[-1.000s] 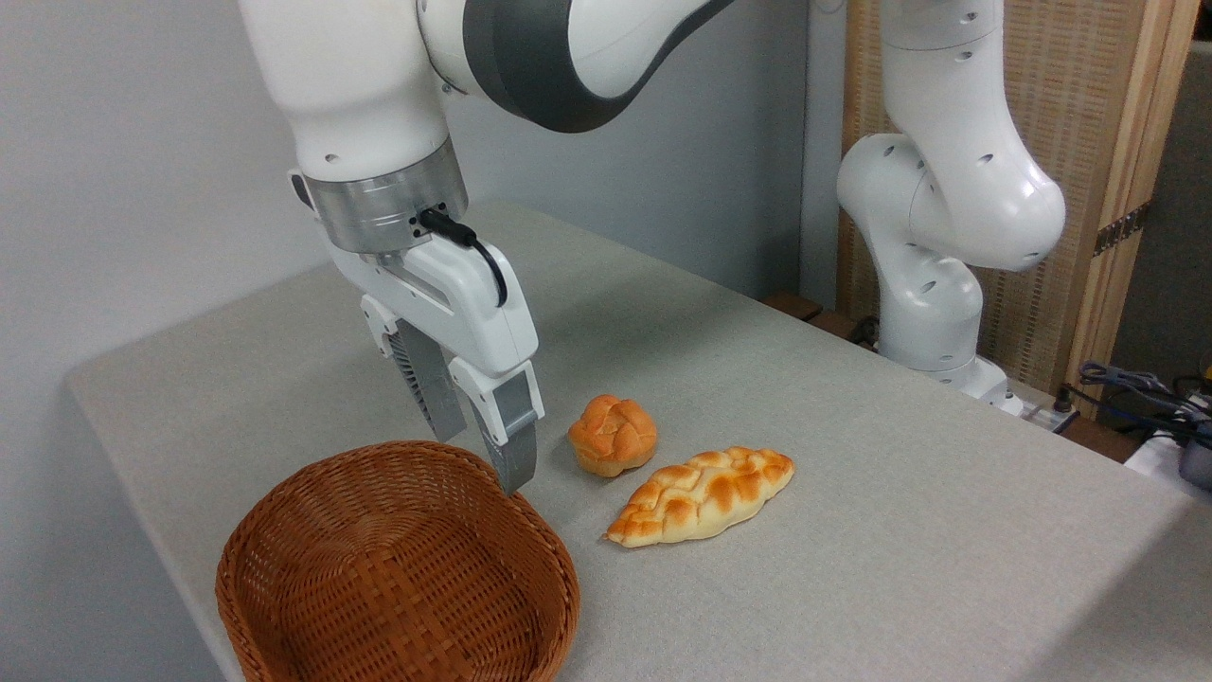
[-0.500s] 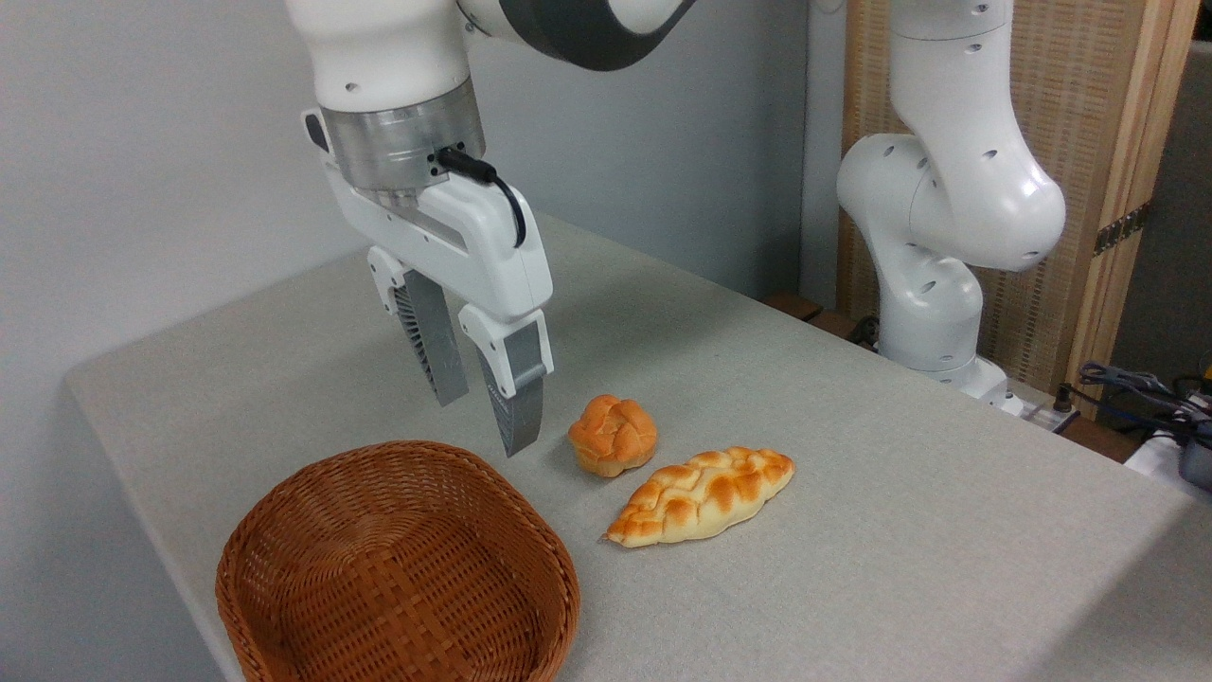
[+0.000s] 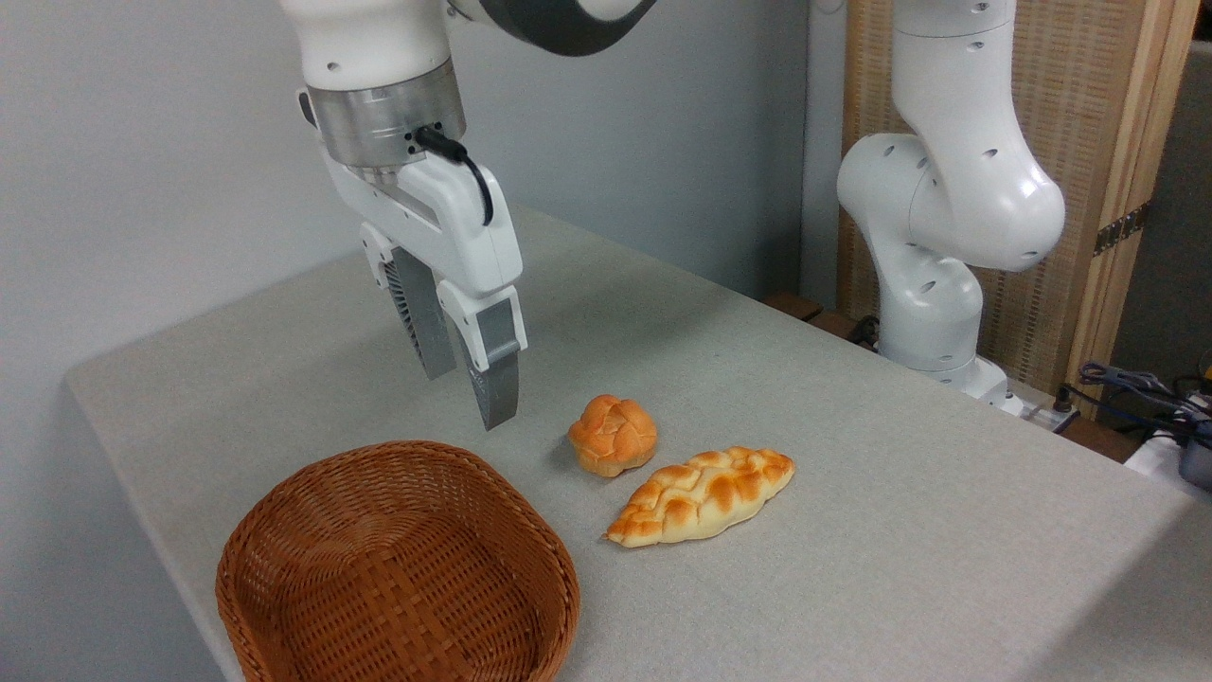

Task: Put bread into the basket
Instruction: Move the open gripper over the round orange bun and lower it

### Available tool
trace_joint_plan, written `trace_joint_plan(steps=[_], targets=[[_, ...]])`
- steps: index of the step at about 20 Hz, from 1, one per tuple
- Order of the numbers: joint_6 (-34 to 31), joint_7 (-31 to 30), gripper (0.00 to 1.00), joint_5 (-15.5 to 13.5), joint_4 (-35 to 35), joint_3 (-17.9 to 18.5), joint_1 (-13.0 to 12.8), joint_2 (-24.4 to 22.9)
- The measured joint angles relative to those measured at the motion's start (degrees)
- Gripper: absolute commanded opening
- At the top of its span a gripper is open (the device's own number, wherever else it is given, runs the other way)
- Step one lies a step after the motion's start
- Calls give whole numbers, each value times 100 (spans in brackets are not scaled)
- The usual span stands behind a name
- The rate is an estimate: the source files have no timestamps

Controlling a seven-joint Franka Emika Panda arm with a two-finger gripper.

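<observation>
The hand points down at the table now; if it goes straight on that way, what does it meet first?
Most likely the bare table, between the basket and the bun. The hand hangs open and empty above that gap. Depth is unclear, so it could graze the basket's far rim.

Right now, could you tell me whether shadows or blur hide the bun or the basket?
Fixed camera: lighting soft and even; bun sharp, with a faint shadow at its left; basket sharp, its inner wall darker; gripper unblurred.
</observation>
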Motion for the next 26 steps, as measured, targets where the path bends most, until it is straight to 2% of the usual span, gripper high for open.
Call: trace_joint_plan(steps=[17,21,26], targets=[[-108,0,100,0,-278,4,10,-214],[448,0,100,0,-1098,-2,-41,-579],[834,0,100,0,-2233,-30,-379,-1068]])
